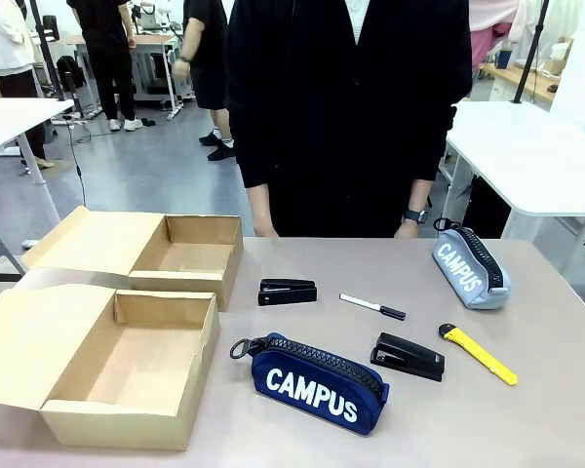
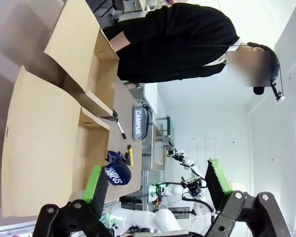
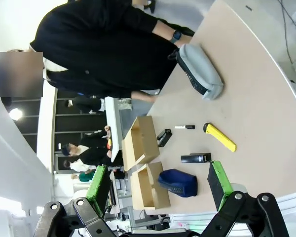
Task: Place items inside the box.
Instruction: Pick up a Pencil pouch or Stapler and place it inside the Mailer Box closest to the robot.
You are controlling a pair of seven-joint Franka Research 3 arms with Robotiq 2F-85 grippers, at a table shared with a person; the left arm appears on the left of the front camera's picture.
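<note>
Left gripper (image 2: 157,180): black two-finger linkage, green pads (image 2: 94,180), round bolts at the joints.
Right gripper (image 3: 158,181): matching black links, green pads.
Person (image 1: 346,107): black long-sleeved top, dark wristwatch (image 1: 414,216).

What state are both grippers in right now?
Left gripper: jaws open, holding nothing.
Right gripper: jaws open, holding nothing.
</note>
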